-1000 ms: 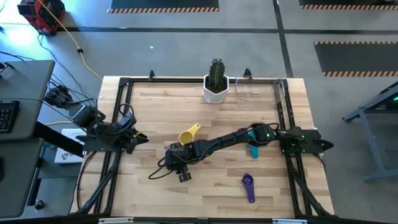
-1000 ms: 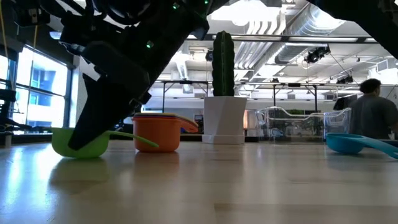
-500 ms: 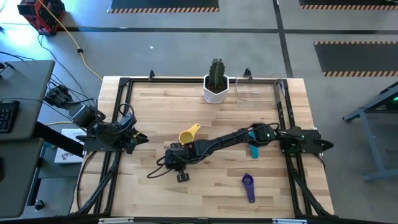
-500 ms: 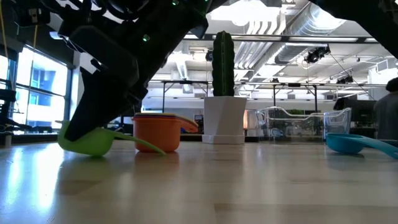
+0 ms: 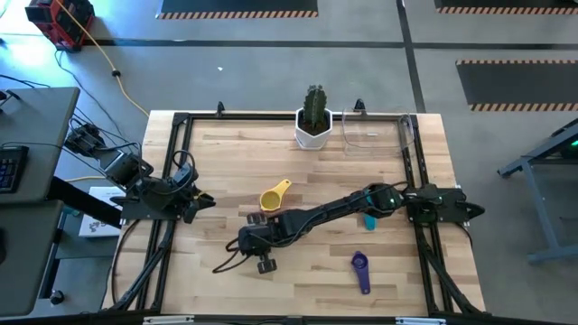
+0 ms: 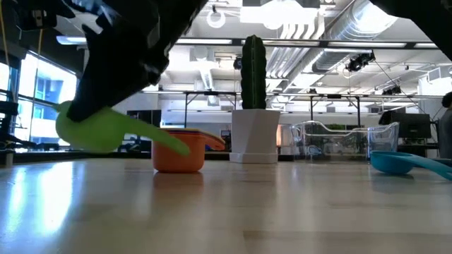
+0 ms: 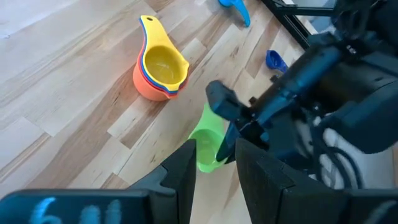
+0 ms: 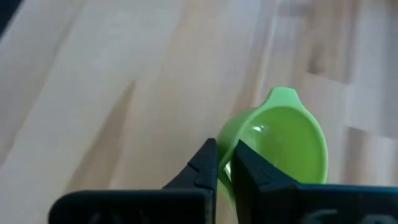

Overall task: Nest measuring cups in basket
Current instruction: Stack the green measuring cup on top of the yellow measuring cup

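Note:
My right gripper [image 5: 254, 240] reaches across to the table's middle-left and is shut on a green measuring cup [image 6: 99, 130], also visible in the right wrist view [image 8: 283, 146]. Just beyond it stands a nested stack [image 7: 158, 71] of orange, blue and yellow cups, resting on the orange cup's base [image 6: 178, 166]. A teal cup [image 6: 406, 162] lies right of centre. A purple cup [image 5: 361, 271] lies near the front edge. The clear basket [image 5: 375, 132] stands at the far edge beside the cactus pot. My left gripper [image 5: 206, 200] waits open at the left edge. My right gripper pinches the green cup's rim [image 8: 229, 169] at the side, between handle and spout, one finger inside the bowl and one outside. The fingers come from above, slanting down. The cup is lifted clear of the table and tilted, its handle [image 6: 164, 139] sloping down toward the orange stack.
A white pot with a cactus [image 5: 313, 119] stands at the far edge's middle, left of the basket. Black frame rails [image 5: 173, 171] run along the table's left and right sides. Bare wood lies in front of the stack and along the near left.
My right gripper has risen and shifted slightly toward the near edge, closing on the green cup. The green cup, whose bowl was resting on the table, is now lifted clear and has tipped so that its handle slopes downward.

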